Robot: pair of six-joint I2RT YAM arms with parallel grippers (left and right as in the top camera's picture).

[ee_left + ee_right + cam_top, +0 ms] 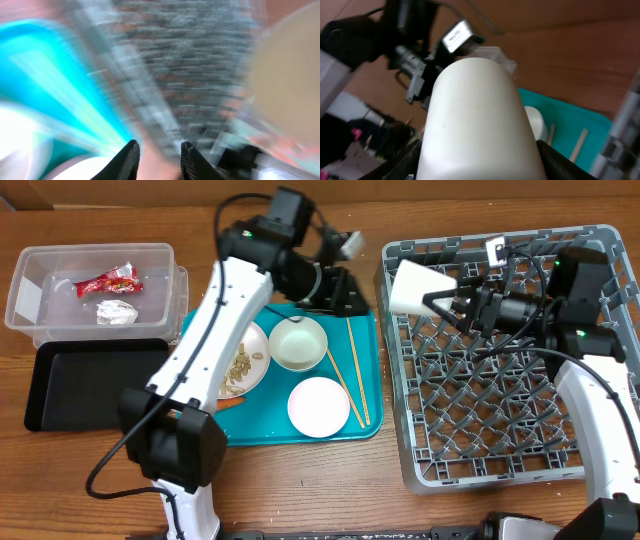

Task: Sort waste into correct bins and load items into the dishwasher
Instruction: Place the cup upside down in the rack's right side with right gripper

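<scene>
Overhead view: right gripper (447, 296) clamps the white cup (412, 287) above the dish rack (500, 465).
Cup is held sideways over the rack's far-left corner, a jaw on each flank. Left gripper (343, 295) sits just left of the rack, fingers slightly apart with nothing between them; its wrist view is blurred.

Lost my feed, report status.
Right gripper shut on white cup, above dish rack corner. Left gripper open, empty, near teal tray. Rack pegs unobstructed.

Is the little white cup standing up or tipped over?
Tipped on its side. The white cup lies sideways in the right fingers, held above the grey rack, not standing on anything.
</scene>
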